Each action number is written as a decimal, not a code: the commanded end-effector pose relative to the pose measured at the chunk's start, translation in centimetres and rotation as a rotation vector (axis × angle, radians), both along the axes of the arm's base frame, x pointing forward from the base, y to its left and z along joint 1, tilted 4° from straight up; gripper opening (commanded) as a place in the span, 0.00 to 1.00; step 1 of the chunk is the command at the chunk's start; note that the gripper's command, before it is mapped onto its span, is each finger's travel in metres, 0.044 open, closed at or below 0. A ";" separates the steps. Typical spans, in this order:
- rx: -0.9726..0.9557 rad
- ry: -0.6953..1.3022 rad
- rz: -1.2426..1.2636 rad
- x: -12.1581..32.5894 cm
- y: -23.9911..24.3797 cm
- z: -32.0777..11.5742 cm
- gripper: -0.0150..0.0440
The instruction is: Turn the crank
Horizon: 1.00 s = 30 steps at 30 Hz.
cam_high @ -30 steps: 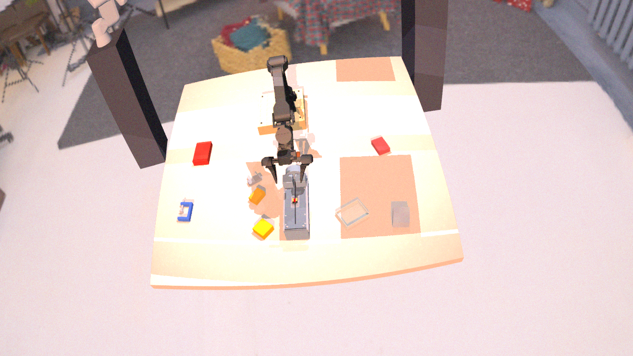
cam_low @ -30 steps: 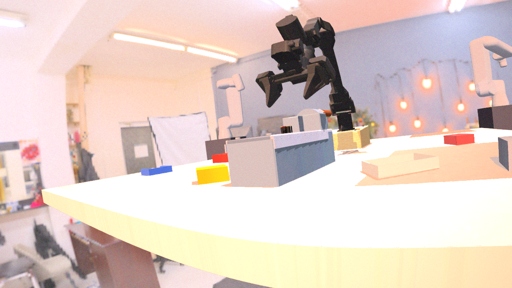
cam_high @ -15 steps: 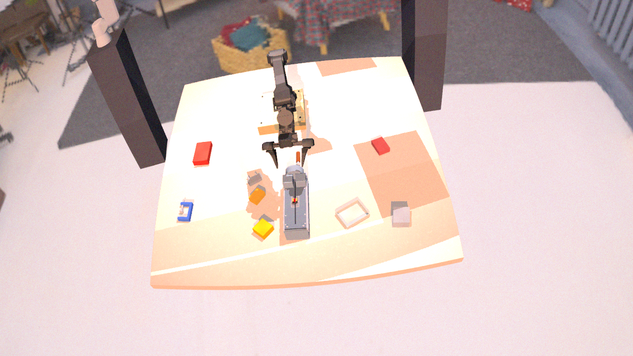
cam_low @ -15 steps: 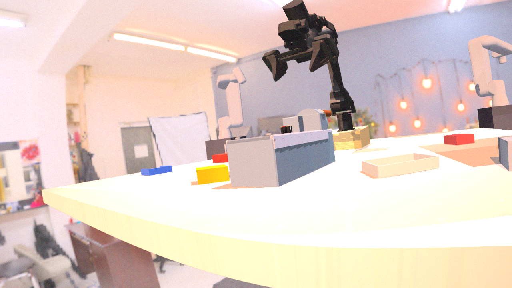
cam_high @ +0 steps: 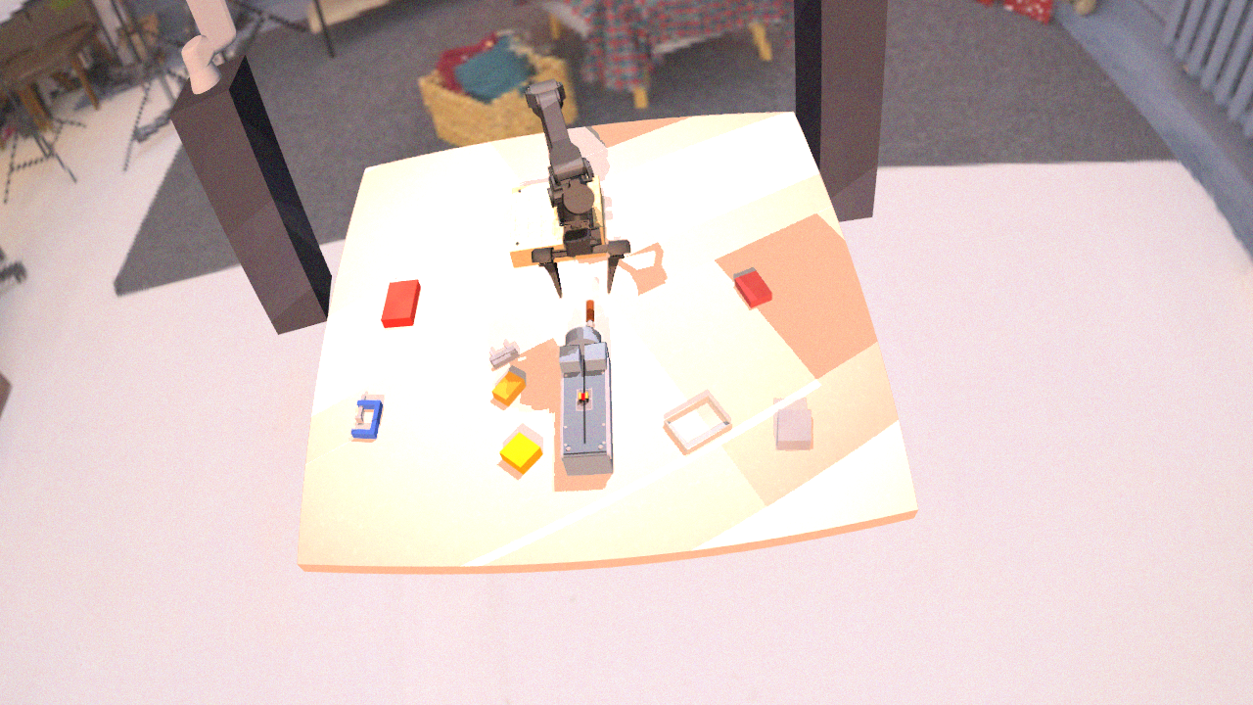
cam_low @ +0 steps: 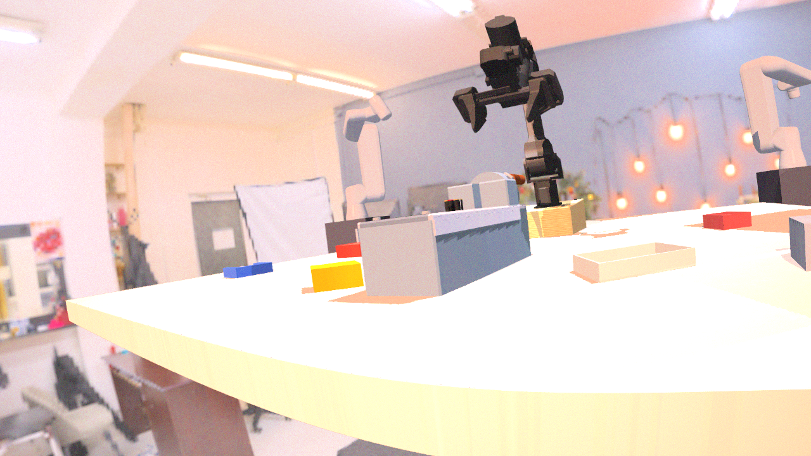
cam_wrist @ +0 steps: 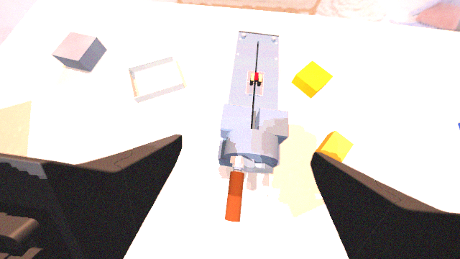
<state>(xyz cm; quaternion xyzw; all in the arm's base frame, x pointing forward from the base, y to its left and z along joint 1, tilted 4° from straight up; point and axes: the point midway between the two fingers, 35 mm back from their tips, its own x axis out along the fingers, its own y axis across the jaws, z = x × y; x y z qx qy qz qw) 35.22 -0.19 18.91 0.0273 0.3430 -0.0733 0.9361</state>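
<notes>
Below the wide-open, empty claw (cam_high: 584, 295) (cam_low: 505, 125) (cam_wrist: 246, 149), apart, orange crank handle (cam_high: 589, 310) (cam_low: 517, 178) (cam_wrist: 234, 196).

In my wrist view, the blue clamp (cam_wrist: 458, 126) is cut off at the right edge, and my right-side finger hides a corner of the orange block (cam_wrist: 335, 147). The pointer (cam_high: 583, 397) (cam_wrist: 256, 76) looks too small to judge level.

On your table (cam_high: 613, 535) (cam_low: 453, 363): yellow block (cam_high: 520, 452) (cam_low: 336, 276) (cam_wrist: 312, 79), smaller orange block (cam_high: 508, 387) (cam_wrist: 335, 146) near it. You've got a blue bracket-shaped piece (cam_high: 378, 419) (cam_low: 248, 270), two red blocks well apart, an open pale tray (cam_high: 685, 447) (cam_low: 640, 268) (cam_wrist: 160, 94), and a gray block (cam_high: 793, 428) (cam_low: 800, 242) (cam_wrist: 80, 51) beyond it.
</notes>
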 end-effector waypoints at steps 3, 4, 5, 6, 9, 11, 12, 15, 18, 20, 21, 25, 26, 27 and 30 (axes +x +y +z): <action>-0.004 -0.005 -0.002 -1.4 0.2 -0.4 1.00; -0.004 -0.005 -0.002 -1.3 0.2 -0.6 1.00; -0.004 -0.005 -0.002 -1.3 0.2 -0.9 1.00; -0.004 -0.005 -0.002 -1.2 0.2 -1.4 1.00; -0.004 -0.005 -0.002 -1.0 0.2 -2.7 1.00; -0.004 -0.005 -0.002 -1.0 0.2 -3.5 1.00; -0.004 -0.005 -0.002 -1.0 0.2 -4.0 1.00; -0.004 -0.004 -0.002 -1.0 0.1 -4.9 1.00; -0.004 -0.004 -0.002 -1.0 0.1 -5.0 1.00; -0.004 -0.004 -0.002 -0.9 0.1 -5.2 1.00; -0.004 -0.004 -0.002 -0.9 0.1 -5.4 1.00; -0.004 -0.004 -0.002 -0.7 0.1 -6.0 1.00; -0.004 -0.004 -0.002 -0.7 0.1 -6.2 1.00; -0.004 -0.004 -0.002 -0.7 0.1 -6.4 1.00; -0.004 -0.004 -0.002 -0.6 0.1 -6.8 1.00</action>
